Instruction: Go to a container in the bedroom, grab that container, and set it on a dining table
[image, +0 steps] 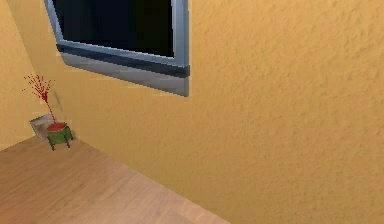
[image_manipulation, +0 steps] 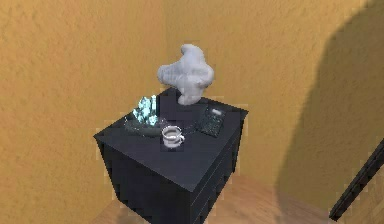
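A dark nightstand stands in the corner of an orange-walled room in the arm side view. On its top sits a small white round cup-like container near the front. Behind it rises a grey lumpy, puffy object. A flat dark object lies to the right of the cup, and a pale green glassy thing lies to its left.
The forward view has an orange wall close ahead with a grey-framed dark window. A small potted plant with red twigs stands at the left on wooden floor. A thin dark bar slants at the arm side view's bottom right.
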